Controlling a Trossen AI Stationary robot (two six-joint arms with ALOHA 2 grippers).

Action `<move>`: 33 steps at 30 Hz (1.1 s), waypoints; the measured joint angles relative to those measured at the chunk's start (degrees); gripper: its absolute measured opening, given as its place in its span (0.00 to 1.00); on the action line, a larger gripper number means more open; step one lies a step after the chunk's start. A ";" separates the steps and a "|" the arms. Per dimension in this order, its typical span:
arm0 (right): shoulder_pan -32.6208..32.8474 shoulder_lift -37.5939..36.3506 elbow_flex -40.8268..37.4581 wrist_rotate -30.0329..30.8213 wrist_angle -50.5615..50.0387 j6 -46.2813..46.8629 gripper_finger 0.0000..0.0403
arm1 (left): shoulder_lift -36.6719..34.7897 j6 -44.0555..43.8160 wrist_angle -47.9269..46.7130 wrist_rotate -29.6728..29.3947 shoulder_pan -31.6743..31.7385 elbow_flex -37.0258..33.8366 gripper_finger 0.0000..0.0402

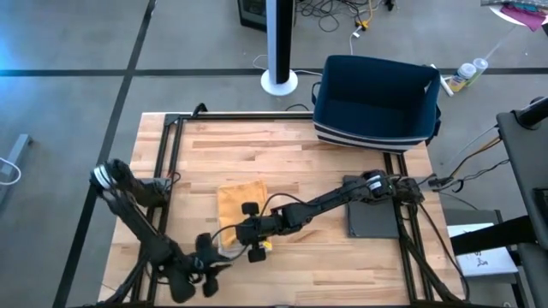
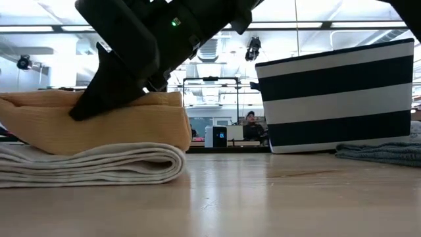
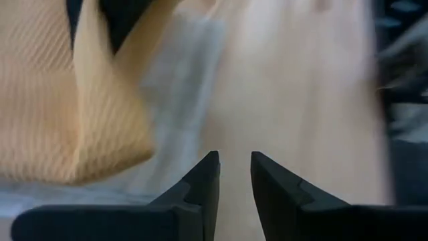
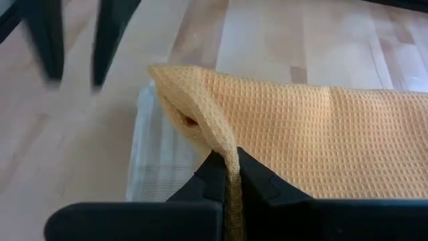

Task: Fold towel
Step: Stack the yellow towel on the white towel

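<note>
A yellow waffle-weave towel (image 1: 240,203) lies on the wooden table, its near part resting on a folded white towel (image 2: 92,164). My right gripper (image 4: 229,171) reaches in from the table's right and is shut on the yellow towel near its near edge. My left gripper (image 3: 234,177) is by the table's near edge (image 1: 214,263), just short of both towels. It is nearly shut, with nothing between its fingers. In the low view the yellow towel (image 2: 99,122) sits on the white one under the dark right gripper. My right gripper pinches a raised fold of the yellow towel (image 4: 226,146) between its two fingers, close to the towel's near left corner (image 4: 164,75). The fingers slant down from the table's right. The pinched cloth stands up as a ridge; the rest lies flat on the white towel and table.
A navy and white striped basket (image 1: 377,103) stands at the table's far right. A dark grey cloth (image 1: 372,220) lies at the right, under the right arm. Bare wood stretches between the towels and the basket.
</note>
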 joint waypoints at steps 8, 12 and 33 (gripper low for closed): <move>0.31 0.00 0.99 -0.57 -0.43 -0.06 0.02 | 10.00 -8.54 -1.01 -0.14 2.26 0.66 0.19; 0.73 0.00 1.60 -0.95 -0.50 0.14 0.02 | 10.24 -8.96 -2.62 -0.38 2.68 0.71 0.19; 1.79 2.16 1.57 -0.82 2.72 2.82 0.02 | 9.72 -8.57 -4.66 -0.27 3.23 0.55 0.19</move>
